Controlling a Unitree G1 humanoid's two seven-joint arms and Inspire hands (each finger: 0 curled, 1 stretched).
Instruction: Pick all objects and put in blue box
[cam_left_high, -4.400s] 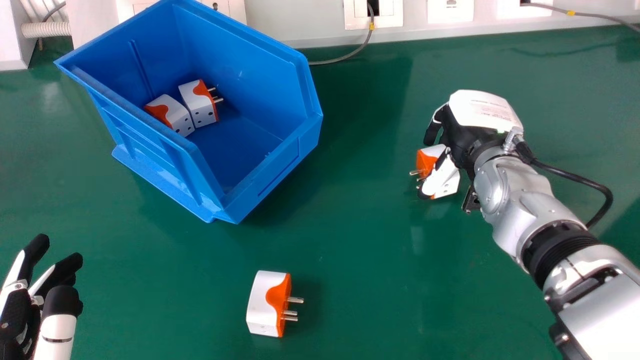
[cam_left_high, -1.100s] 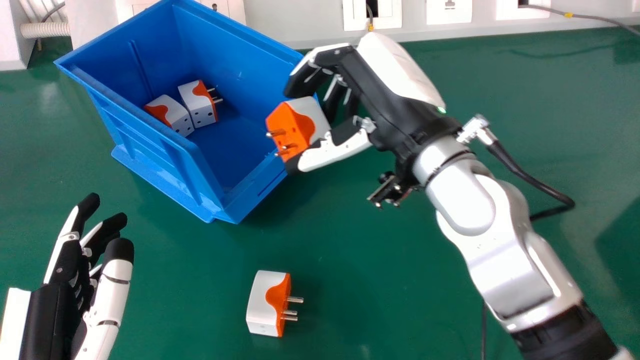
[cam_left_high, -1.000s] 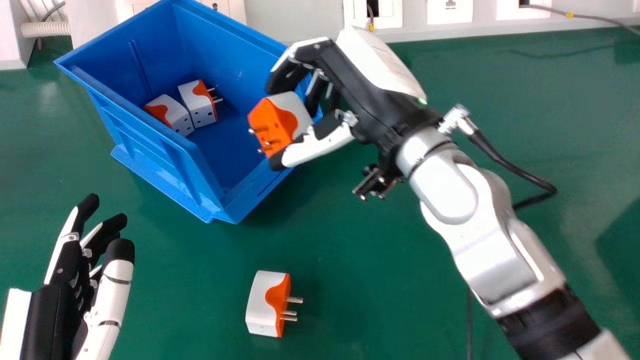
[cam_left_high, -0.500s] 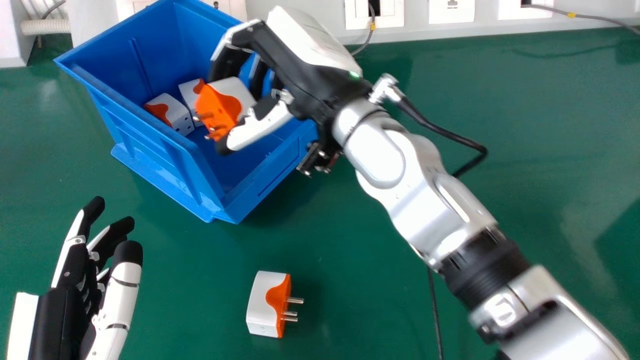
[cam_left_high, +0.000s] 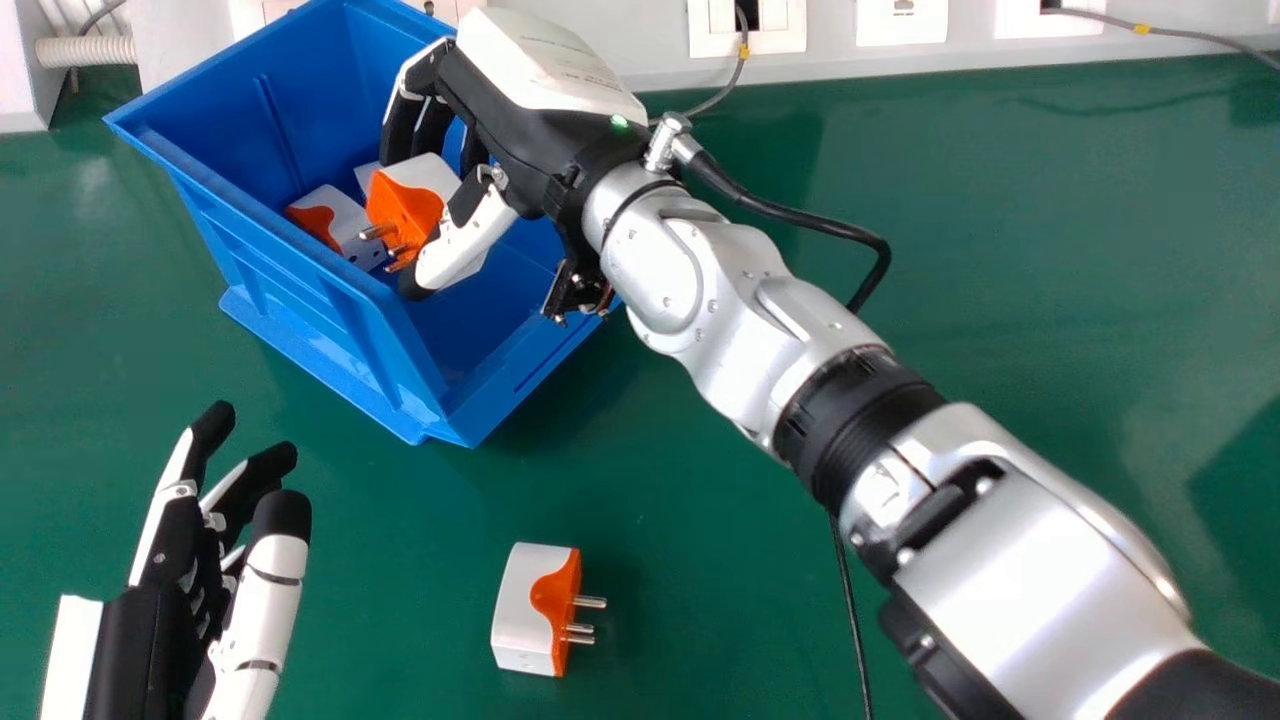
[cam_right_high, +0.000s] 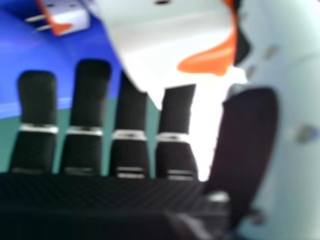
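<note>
Over the blue box (cam_left_high: 500, 340), my right hand (cam_left_high: 530, 150) is shut on a white and orange plug adapter (cam_left_high: 405, 212), its metal pins facing away from the palm. The right hand view has the fingers of my right hand (cam_right_high: 131, 107) below the held adapter (cam_right_high: 175, 40). A second adapter (cam_left_high: 335, 225) lies inside the box, and one more beside it is mostly covered by the held one. Another adapter (cam_left_high: 535, 608) rests on the green table, pins pointing right. My left hand (cam_left_high: 190, 580) is open at the lower left, holding nothing.
Behind the green table (cam_left_high: 1000, 300) stands a wall with white sockets (cam_left_high: 900, 22). A grey cable (cam_left_high: 735, 75) runs down to the table behind the box. A thin black cable (cam_left_high: 850, 610) hangs beside my right forearm.
My right hand has carried its adapter from the table's right side leftward over the box, moving a little farther left in the last half second. My left hand has moved right and up into fuller view.
</note>
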